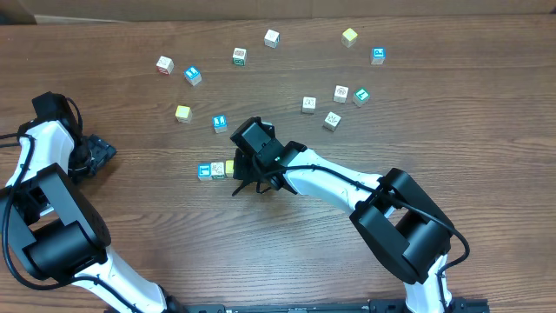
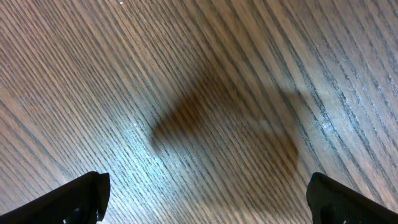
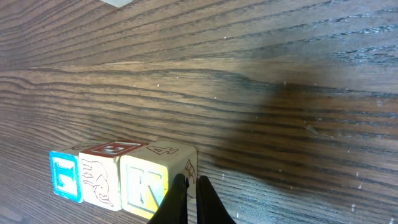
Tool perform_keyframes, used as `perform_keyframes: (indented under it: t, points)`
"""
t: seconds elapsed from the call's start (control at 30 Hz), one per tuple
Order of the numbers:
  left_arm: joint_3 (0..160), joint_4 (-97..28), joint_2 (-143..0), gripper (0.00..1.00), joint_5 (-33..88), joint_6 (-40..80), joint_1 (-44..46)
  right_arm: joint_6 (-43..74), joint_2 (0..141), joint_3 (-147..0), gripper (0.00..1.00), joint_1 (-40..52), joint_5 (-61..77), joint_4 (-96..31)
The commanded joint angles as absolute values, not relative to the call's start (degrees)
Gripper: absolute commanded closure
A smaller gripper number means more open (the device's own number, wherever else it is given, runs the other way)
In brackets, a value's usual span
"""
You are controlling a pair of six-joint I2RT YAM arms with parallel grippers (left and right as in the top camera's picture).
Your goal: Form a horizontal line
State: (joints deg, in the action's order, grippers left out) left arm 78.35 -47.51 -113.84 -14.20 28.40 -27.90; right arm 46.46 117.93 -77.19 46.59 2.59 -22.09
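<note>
A short row of three tiny cubes lies left of the table's centre: a blue-faced cube (image 1: pixel 205 171) (image 3: pixel 65 176), a white cube with a printed animal (image 1: pixel 217 169) (image 3: pixel 99 180), and a pale yellow lettered cube (image 1: pixel 229 166) (image 3: pixel 146 183). They touch side by side. My right gripper (image 1: pixel 238 170) (image 3: pixel 191 186) is shut and holds nothing, its tips pressed against the yellow cube's right end. My left gripper (image 1: pixel 100 155) (image 2: pixel 205 208) hangs open over bare wood at the far left, away from the row.
Loose cubes lie scattered behind the row: yellow (image 1: pixel 182 113) and blue (image 1: pixel 220 123) nearest, white (image 1: pixel 164 64), blue (image 1: pixel 192 76), white (image 1: pixel 272 38), yellow (image 1: pixel 349 36), blue (image 1: pixel 378 56), and a cluster around the white one (image 1: pixel 332 121).
</note>
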Motion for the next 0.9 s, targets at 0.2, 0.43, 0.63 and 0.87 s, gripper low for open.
perform_keyframes:
  t: [0.2, 0.43, 0.63, 0.87]
  points:
    - [78.04, -47.46, -113.99, 0.0, -14.79, 28.34, -28.36, 46.04, 118.54, -76.88, 0.96, 46.92, 1.23, -21.41]
    - [78.04, -47.46, -113.99, 0.0, -14.79, 28.34, -28.36, 46.04, 118.54, -76.88, 0.96, 46.92, 0.99, -21.12]
    - [78.04, -47.46, -113.99, 0.0, -14.79, 28.34, -28.36, 46.04, 118.54, -76.88, 0.96, 46.92, 1.06, -21.04]
    - [78.04, -47.46, -113.99, 0.0, -14.79, 28.34, -28.36, 46.04, 118.54, -76.88, 0.96, 46.94, 1.48, -21.06]
